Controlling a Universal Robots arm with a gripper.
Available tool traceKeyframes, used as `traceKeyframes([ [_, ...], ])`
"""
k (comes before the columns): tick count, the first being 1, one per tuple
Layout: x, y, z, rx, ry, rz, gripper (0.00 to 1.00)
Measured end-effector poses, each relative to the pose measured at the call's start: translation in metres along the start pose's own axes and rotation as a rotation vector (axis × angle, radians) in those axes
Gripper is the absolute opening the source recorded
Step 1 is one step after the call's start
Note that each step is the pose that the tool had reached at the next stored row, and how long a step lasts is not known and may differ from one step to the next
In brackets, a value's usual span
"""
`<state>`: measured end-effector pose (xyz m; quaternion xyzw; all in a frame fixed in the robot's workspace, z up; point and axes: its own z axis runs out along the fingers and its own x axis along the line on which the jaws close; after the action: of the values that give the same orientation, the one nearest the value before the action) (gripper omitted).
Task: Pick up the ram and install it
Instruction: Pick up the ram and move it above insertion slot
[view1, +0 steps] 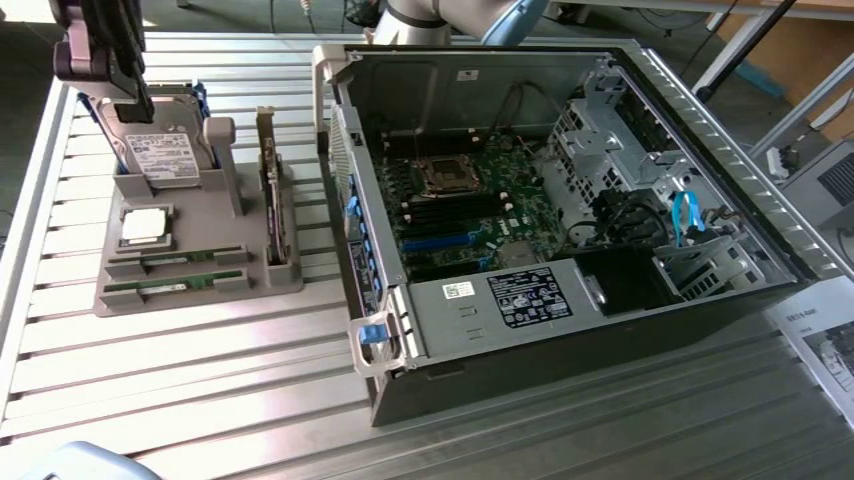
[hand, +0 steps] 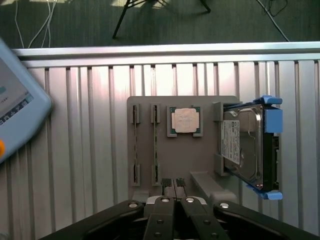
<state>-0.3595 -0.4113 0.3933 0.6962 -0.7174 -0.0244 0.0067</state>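
On the slatted worktop (view1: 200, 380) stood the open computer case (view1: 534, 330) and, to the exterior view's left, a grey holder (view1: 160, 304). A hard drive (view1: 158, 150) stood at the holder's far end, its white label too small to read. The ram (view1: 171, 289) sat on edge at the near end, its long axis crosswise. It was just to one side of the jaws, which hung pressed together and empty above the holder.

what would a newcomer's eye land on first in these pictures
The big open black computer case with its green motherboard dominates the exterior view's right. On that view's left, a grey plastic holder carries a silver hard drive in blue brackets, a square silver processor chip and thin green ram sticks, while the robot's dark hand hovers shut over it.
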Motion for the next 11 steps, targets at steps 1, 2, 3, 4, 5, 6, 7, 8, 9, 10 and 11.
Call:
traceKeyframes([
  [1, 0.0000, 0.0000, 0.0000, 0.0000, 0.0002, -0.003, 0.10],
  [2, 0.0000, 0.0000, 0.0000, -0.0001, 0.0003, -0.006, 0.10],
  [3, 0.0000, 0.0000, 0.0000, -0.0002, 0.0005, -0.010, 0.10],
  [4, 0.0000, 0.0000, 0.0000, -0.0003, 0.0006, -0.014, 0.10],
  [5, 0.0000, 0.0000, 0.0000, -0.0004, 0.0008, -0.016, 0.10],
  [6, 0.0000, 0.0000, 0.0000, -0.0005, 0.0008, -0.017, 0.10],
  [7, 0.0000, 0.0000, 0.0000, -0.0004, 0.0008, -0.017, 0.10],
  [8, 0.0000, 0.0000, 0.0000, -0.0004, 0.0008, -0.017, 0.10],
  [9, 0.0000, 0.0000, 0.0000, -0.0004, 0.0008, -0.017, 0.10],
  [10, 0.0000, 0.0000, 0.0000, -0.0004, 0.0008, -0.017, 0.10],
  [11, 0.0000, 0.0000, 0.0000, -0.0004, 0.0008, -0.017, 0.10],
])
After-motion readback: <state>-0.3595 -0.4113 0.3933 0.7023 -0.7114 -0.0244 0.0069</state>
